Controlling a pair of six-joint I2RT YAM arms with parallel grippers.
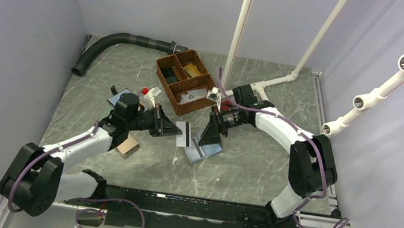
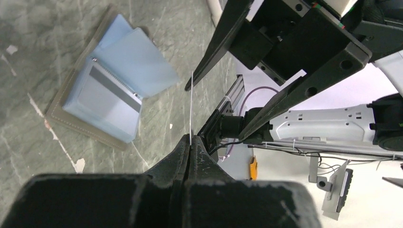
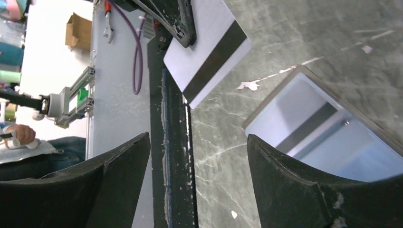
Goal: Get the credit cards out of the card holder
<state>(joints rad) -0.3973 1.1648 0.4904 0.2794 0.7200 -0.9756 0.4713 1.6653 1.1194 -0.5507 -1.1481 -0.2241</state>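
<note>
The card holder point(image 1: 204, 152) lies open on the table, taupe edge and light blue inside point(image 2: 107, 95) point(image 3: 328, 135). One credit card with a grey stripe point(image 2: 113, 89) still sits in its slot point(image 3: 308, 127). My left gripper point(image 1: 178, 132) point(image 2: 190, 141) is shut on another credit card point(image 1: 185, 134), white with a black stripe point(image 3: 209, 50), held above the table to the left of the holder; it shows edge-on point(image 2: 191, 102) in the left wrist view. My right gripper point(image 1: 206, 140) point(image 3: 198, 137) hangs open just beside that card, nothing between its fingers point(image 2: 219, 45).
A brown wicker basket point(image 1: 184, 80) with compartments stands behind the grippers. A black hose point(image 1: 109, 44) curves at the back left. A small cardboard box point(image 1: 128, 146) lies under the left arm. White pipes point(image 1: 239, 28) rise at the back and right.
</note>
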